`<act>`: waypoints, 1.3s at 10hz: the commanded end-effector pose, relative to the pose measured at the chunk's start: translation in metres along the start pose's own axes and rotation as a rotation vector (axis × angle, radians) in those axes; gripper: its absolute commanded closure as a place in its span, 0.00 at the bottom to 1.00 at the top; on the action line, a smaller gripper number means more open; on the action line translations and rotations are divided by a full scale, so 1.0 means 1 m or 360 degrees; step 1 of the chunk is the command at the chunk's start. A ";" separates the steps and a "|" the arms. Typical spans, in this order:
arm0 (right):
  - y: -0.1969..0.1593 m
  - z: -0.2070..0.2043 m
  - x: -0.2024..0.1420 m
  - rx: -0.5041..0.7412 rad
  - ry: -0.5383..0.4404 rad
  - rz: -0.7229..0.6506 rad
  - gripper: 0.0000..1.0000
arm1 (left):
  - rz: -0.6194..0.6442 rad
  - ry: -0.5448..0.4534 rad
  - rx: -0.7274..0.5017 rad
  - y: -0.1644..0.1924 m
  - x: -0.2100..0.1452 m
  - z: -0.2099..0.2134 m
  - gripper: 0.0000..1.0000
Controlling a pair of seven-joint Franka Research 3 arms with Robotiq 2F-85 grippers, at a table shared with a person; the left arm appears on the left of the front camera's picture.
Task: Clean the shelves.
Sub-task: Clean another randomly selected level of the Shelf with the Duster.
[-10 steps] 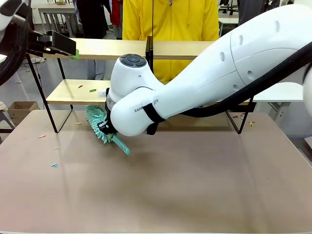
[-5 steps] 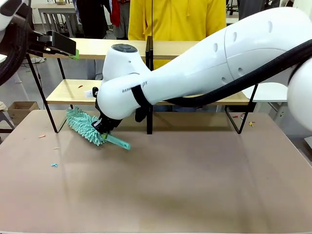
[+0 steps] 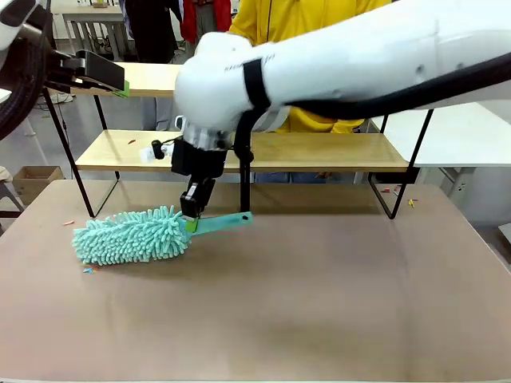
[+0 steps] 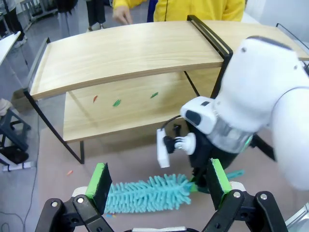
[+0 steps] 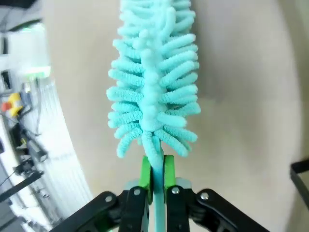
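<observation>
**Duster swung off the shelf side, now held level above the table**

The right gripper [image 3: 192,214] pinches the flat teal handle of the fluffy teal microfibre duster [image 3: 132,236], green pads pressed tight on it just behind the head. Over the last second the wrist has lifted and rolled. The duster head, earlier left of the gripper near the shelves' left leg, is now held stretched out above the brown table [image 3: 319,303], in front of the shelves' left half.

The shelves [image 3: 319,152], two pale wooden boards in a thin black frame, stand at the far side of the table. Coloured scraps [image 4: 116,102] sit on the lower board, so sweeping isn't finished.

The left gripper [image 4: 157,182] hangs spread and empty, above and in front of the shelves.
</observation>
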State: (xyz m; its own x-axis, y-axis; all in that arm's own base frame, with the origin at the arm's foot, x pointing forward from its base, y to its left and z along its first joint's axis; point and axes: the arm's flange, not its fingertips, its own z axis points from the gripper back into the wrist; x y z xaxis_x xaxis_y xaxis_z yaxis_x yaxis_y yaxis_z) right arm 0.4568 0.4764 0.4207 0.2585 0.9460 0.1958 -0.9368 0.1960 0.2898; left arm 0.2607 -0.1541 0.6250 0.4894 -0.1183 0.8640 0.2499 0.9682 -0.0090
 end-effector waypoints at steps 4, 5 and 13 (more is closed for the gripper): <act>0.042 0.045 -0.136 0.0154 -0.0422 0.0023 0.88 | 0.0004 -0.0003 0.0015 0.001 0.000 0.001 0.00; 0.058 0.044 -0.161 0.0204 -0.0364 0.0027 0.88 | 0.0004 -0.0003 0.0015 0.001 0.000 0.001 0.00; 0.141 0.033 -0.310 0.0101 -0.0524 -0.0285 0.88 | 0.0004 -0.0003 0.0015 0.001 0.000 0.001 0.00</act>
State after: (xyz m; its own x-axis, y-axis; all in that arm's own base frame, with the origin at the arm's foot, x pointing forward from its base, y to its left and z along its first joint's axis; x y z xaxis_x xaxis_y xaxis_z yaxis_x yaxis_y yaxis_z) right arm 0.2620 0.1957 0.4440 0.5527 0.7080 0.4396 -0.8291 0.4136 0.3763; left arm 0.2609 -0.1541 0.6250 0.4898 -0.1186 0.8637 0.2499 0.9682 -0.0088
